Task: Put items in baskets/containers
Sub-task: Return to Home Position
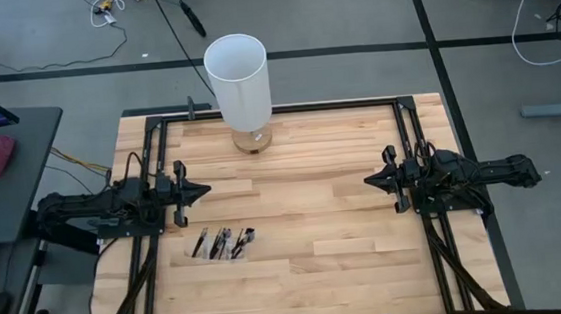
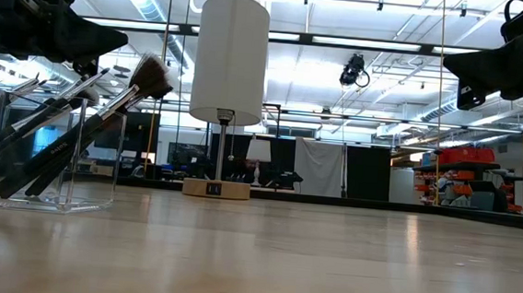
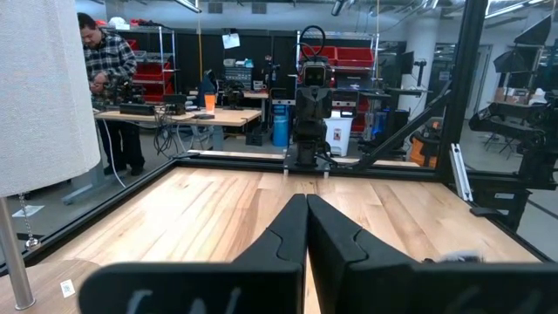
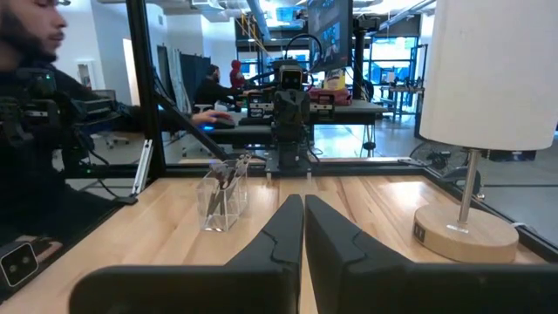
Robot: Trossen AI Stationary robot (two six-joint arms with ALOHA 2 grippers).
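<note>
Pale, smooth wooden table (image 1: 344,202); clear glossy plastic container (image 4: 218,208); matt white lampshade (image 1: 238,75) at twelve o'clock, on a wooden base (image 2: 216,189).

Far edge of light wooden plank table (image 1: 336,223), centre: tall white cylindrical lamp (image 1: 237,80) on round wooden base (image 1: 252,141). Stands well apart from everything else.

Left front quarter of table: small clear rectangular plastic container (image 4: 214,214). Holds thin dark-handled makeup brushes (image 2: 88,120), leaning inside with bristle ends up and reaching above the rim.

Left side, just behind container toward the lamp's edge: dark two-finger left gripper (image 1: 203,192). Hangs above the tabletop, points toward centre.

Right side, directly opposite: dark two-finger right gripper (image 1: 370,180). Hangs at same height, faces the left gripper across the table's middle.

Beyond left edge of table: dark flat desk (image 1: 19,147), a person (image 4: 35,113) by it.
</note>
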